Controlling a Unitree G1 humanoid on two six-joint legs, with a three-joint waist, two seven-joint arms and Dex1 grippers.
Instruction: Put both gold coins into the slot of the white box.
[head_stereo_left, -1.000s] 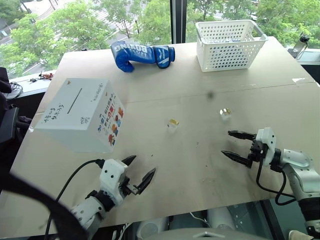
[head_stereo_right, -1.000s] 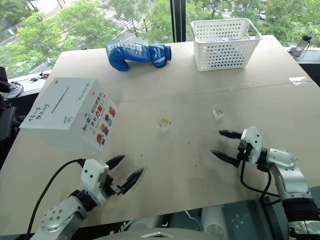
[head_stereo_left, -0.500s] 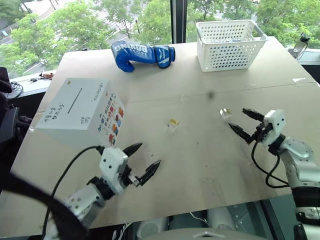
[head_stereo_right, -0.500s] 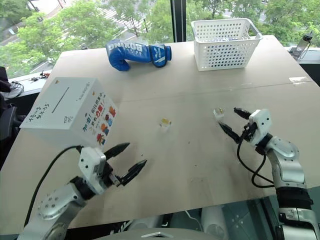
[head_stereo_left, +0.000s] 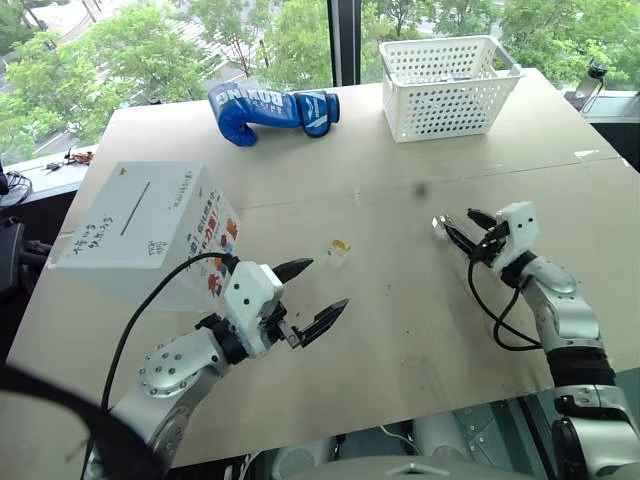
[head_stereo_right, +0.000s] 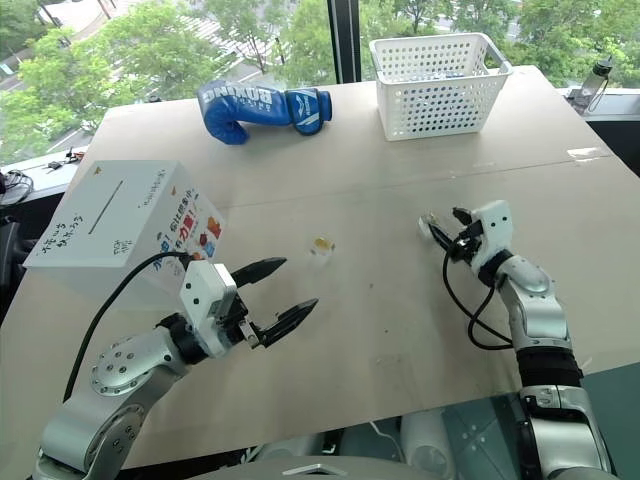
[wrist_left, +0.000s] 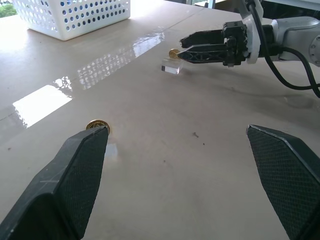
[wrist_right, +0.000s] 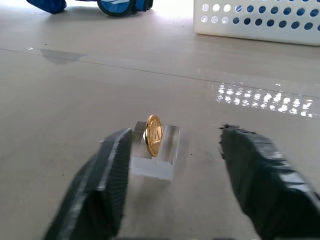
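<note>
table (head_stereo_left: 400, 150): light wood | window (head_stereo_left: 300, 40): daylight, green trees outside

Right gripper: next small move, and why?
Probably ease the right gripper slightly forward, then close. The gold coin stands on edge in its clear block, nearer one finger, not yet pinched; the jaws are apart.
</note>
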